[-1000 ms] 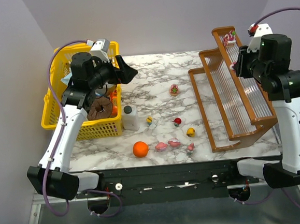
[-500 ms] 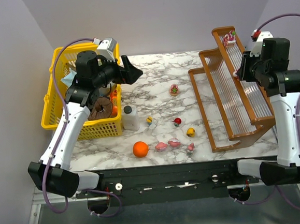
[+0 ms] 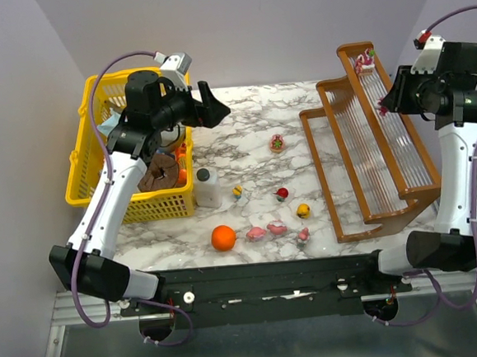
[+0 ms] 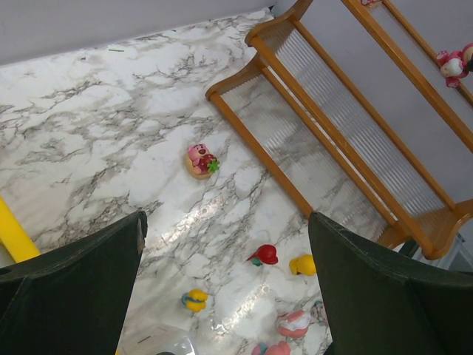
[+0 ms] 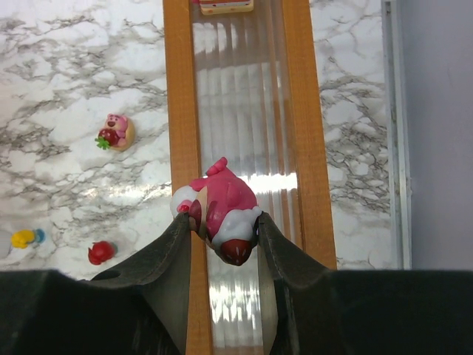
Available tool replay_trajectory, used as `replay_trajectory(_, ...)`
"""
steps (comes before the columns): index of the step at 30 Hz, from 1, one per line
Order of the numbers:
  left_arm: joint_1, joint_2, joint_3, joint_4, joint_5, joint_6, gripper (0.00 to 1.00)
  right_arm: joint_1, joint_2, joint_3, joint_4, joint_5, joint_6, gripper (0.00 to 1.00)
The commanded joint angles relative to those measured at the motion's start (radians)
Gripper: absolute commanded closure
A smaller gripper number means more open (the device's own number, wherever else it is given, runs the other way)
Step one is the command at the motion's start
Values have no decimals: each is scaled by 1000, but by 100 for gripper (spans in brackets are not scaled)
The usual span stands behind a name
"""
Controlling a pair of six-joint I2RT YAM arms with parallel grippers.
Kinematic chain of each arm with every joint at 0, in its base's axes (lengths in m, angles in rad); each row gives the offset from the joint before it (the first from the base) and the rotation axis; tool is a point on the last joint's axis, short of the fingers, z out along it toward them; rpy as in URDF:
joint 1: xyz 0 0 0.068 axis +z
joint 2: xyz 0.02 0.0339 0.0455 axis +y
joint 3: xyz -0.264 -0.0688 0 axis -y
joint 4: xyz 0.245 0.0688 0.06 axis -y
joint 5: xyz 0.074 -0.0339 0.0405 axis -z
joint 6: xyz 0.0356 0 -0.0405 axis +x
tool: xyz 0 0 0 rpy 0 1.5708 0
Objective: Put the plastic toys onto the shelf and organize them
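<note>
Left end effector (image 3: 210,108), fingers wide apart and empty, hovers beside the basket (image 3: 85,170). Loose toys (image 3: 277,226) lie on the table (image 3: 243,128). Right end effector (image 5: 222,231), clamped on a pink toy (image 5: 220,203), hangs over a shelf (image 5: 179,111) tier. This is the placing step; the next move is probably lowering and releasing onto the clear ribbed panel. Marbled top, plain pale walls.

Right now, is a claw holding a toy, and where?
The right claw pinches the pink toy by its two sides. The left claw holds nothing.
</note>
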Motion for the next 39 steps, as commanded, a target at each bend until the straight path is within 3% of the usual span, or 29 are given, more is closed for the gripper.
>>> replay_trajectory(1, -9, 15, 26, -25, 25, 24, 1, -28, 11, 53, -45, -130, -34, 84)
replay_trajectory(24, -12, 52, 52, -48, 5, 24, 1, -30, 60, 79, -93, -31, -94, 78)
replay_trajectory(39, -12, 58, 58, -59, -8, 28, 1, -25, 98, 113, -84, -42, -72, 57)
